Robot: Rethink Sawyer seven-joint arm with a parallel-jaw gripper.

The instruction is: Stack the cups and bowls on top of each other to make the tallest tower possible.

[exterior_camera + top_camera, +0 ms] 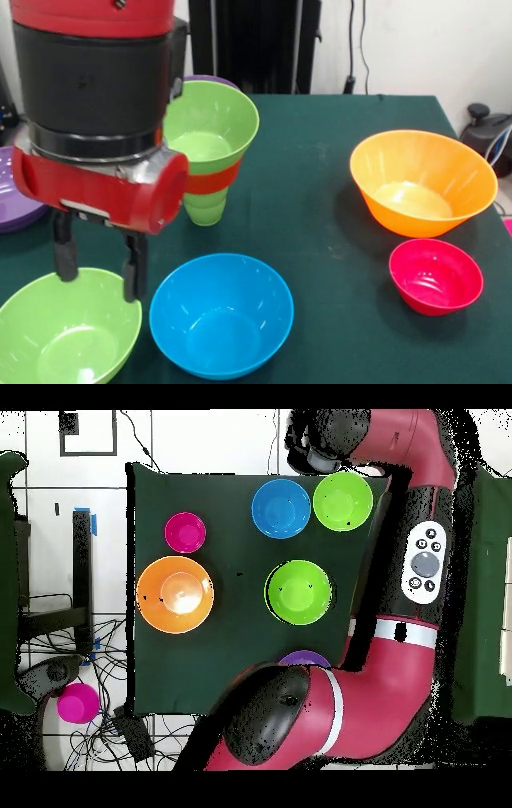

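**Jaws open over the rim of the near lime-green bowl**

The jaws [100,264] hang spread apart with nothing between them, their two dark fingers [66,258] hanging well above a lime-green bowl [64,340] that sits upright at the bench's front corner. In the front view one finger appears near the bowl's far edge, the other at its right side; neither touches the rim. Just beside that bowl, to its right in the front view, sits the blue bowl [222,314], also upright and empty.

Behind these two stands the tower [208,156]: a slim light-green cup [205,210] at the base, an orange-red band [214,179] above it, and a second lime-green bowl [211,124] flaring on top. A purple rim [210,80] shows just behind the tower.

Well apart on the other side of the green bench [320,208] rest the large orange bowl [422,184] and, nearer the camera, the small pink-red bowl [436,276]. Another purple bowl [12,200] lies partly hidden behind the arm [96,104]. In the overhead view a further pink bowl [78,703] sits off the bench, on the floor among cables.
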